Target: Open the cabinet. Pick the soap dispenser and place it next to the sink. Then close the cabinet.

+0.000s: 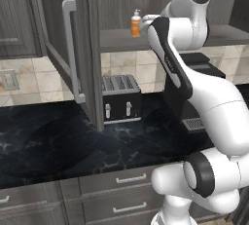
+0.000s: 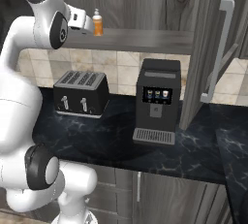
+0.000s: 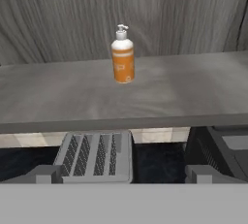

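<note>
the cabinet (image 1: 73, 48) is already opened — the soap dispenser (image 3: 123, 56) is seen upright on its shelf, at twelve o'clock from the spread, empty gripper (image 3: 121, 177). picking, placing and closing are left.

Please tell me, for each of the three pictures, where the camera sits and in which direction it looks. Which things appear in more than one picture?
Left base view: behind the arm to its left, facing the open cabinet, soap dispenser and toaster; the arm rises lower right.
Right base view: behind the arm to its right, facing the same shelf and the coffee machine; the arm rises lower left.
Hand view: on the hand, looking forward and down at the dispenser upright on the shelf; the open gripper at the bottom.
Shared: dispenser, toaster and coffee machine appear in all three.
</note>
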You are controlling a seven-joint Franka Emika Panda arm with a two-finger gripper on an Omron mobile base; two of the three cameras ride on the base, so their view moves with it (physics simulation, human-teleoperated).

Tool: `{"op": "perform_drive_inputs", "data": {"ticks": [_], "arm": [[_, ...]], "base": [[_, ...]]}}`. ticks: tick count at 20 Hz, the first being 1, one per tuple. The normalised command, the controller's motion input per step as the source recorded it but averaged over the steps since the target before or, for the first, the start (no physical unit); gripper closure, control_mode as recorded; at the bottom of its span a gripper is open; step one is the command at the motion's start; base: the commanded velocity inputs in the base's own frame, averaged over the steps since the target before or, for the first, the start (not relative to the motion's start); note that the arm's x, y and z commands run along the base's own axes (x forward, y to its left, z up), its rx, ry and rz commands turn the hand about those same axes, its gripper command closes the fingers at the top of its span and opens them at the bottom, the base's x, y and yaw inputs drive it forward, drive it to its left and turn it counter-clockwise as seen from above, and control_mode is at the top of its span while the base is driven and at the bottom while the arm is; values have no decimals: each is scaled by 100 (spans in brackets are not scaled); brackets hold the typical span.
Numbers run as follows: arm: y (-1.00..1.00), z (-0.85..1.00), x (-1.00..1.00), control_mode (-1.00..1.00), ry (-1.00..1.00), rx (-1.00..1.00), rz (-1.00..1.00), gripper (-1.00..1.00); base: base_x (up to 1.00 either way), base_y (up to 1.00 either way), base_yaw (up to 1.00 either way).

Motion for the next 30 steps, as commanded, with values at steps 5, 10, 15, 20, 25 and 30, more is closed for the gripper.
{"op": "perform_drive_inputs", "data": {"ticks": [5, 10, 15, 20, 25, 30], "arm": [[0, -4, 32, -100, 0, 0, 0, -100], [0, -20, 15, -100, 0, 0, 0, -100], [0, -16, 17, -100, 0, 0, 0, -100], [0, -3, 31, -100, -3, 0, 0, -100], [0, 0, 39, -100, -1, 0, 0, -100], [0, -2, 36, -100, 0, 0, 0, -100]], "base": [[0, 0, 0], [0, 0, 0], [0, 0, 0], [0, 0, 0], [0, 0, 0], [0, 0, 0]]}}
